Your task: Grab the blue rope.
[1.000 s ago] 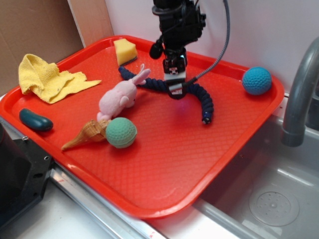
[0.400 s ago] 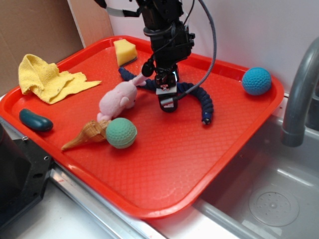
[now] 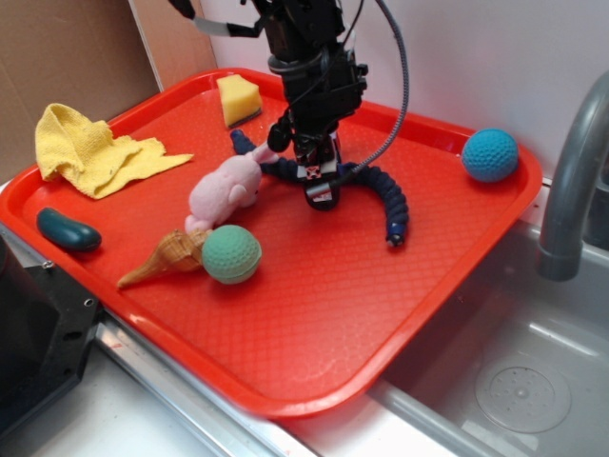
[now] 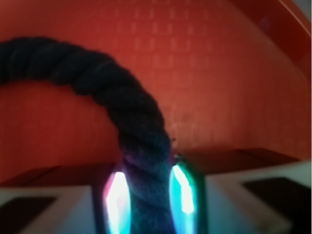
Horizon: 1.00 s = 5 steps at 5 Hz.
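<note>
So the gripper (image 3: 321, 195) is down near the centre of the frame in the exterior view, and the wrist view shows its two fingers (image 4: 117, 204) pressed against both sides of the blue rope (image 4: 122, 102), closed in on it with the cord filling the gap. The rope (image 3: 385, 195) curves across the upper middle of the red tray (image 3: 314, 314), one end running behind the pink bunny (image 3: 228, 186).

What could go wrong, I reckon: the cord is soft and twisted, so it might squish and slide out on a lift. The long free tail at right could drag and swing. The end by the bunny might snag it and tug it along too.
</note>
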Each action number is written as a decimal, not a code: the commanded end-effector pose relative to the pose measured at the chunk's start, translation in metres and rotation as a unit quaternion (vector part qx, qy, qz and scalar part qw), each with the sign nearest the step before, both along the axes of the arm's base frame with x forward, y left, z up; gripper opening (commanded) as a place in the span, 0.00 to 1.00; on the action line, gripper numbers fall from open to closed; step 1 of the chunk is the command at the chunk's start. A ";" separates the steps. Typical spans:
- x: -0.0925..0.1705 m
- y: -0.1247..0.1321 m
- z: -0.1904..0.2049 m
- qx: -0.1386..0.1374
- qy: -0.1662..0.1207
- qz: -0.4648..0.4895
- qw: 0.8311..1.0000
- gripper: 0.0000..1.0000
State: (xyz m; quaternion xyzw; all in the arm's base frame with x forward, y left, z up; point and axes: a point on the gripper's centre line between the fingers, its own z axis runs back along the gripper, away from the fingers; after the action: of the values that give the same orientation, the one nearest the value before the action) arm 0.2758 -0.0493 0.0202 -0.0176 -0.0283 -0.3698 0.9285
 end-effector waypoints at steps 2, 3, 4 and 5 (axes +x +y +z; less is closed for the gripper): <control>-0.057 0.001 0.148 0.001 -0.108 0.120 0.987 0.00; -0.082 0.005 0.199 -0.012 -0.090 0.209 0.974 0.00; -0.103 0.026 0.234 -0.043 -0.052 0.309 0.949 0.00; -0.114 0.039 0.238 -0.048 -0.043 0.359 0.931 0.00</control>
State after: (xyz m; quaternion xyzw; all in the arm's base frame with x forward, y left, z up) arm 0.1571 0.0034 0.2474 -0.0375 -0.0684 -0.0123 0.9969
